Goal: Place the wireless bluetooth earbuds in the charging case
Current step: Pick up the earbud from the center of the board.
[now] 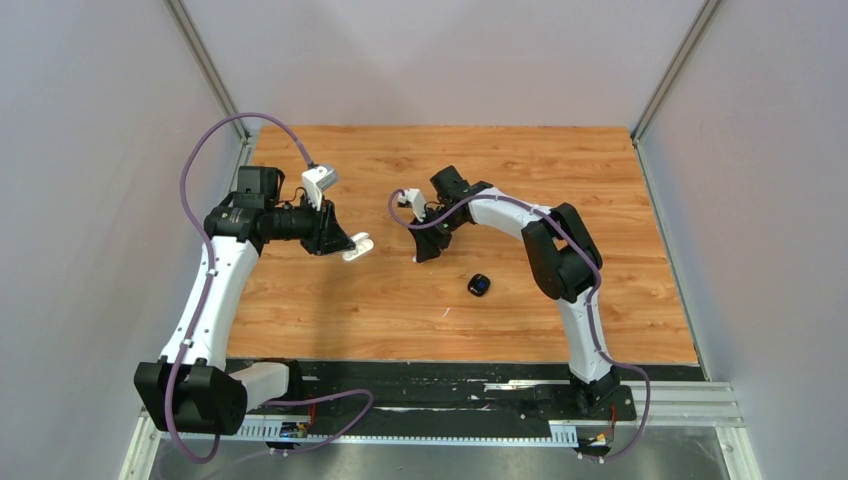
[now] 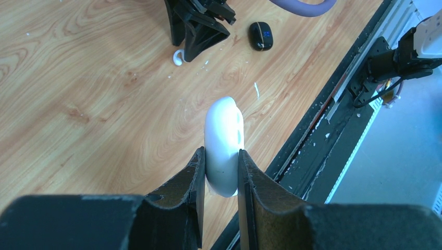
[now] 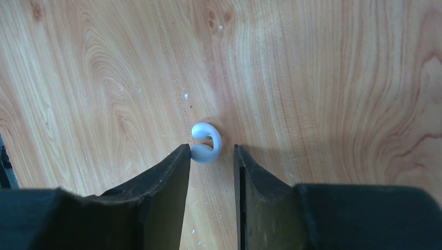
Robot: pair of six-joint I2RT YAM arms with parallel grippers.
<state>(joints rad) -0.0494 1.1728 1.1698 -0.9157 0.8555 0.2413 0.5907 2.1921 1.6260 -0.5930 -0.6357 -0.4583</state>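
Note:
My left gripper (image 2: 221, 156) is shut on a white pebble-shaped charging case (image 2: 224, 138), held on edge above the table; the case also shows in the top view (image 1: 357, 247), left of centre. A tiny white hook-shaped earbud (image 3: 207, 143) lies on the wooden table. My right gripper (image 3: 211, 149) is open and low over it, with the earbud just beyond the fingertips and touching the left one. The left wrist view shows this earbud (image 2: 178, 56) beside the right gripper (image 2: 194, 47). No black earbud is in view.
A closed black pebble-shaped case (image 1: 479, 285) with a blue light lies on the wood right of centre; it also shows in the left wrist view (image 2: 260, 35). A small white fleck (image 2: 256, 89) lies near it. A black rail (image 1: 440, 385) runs along the table's near edge.

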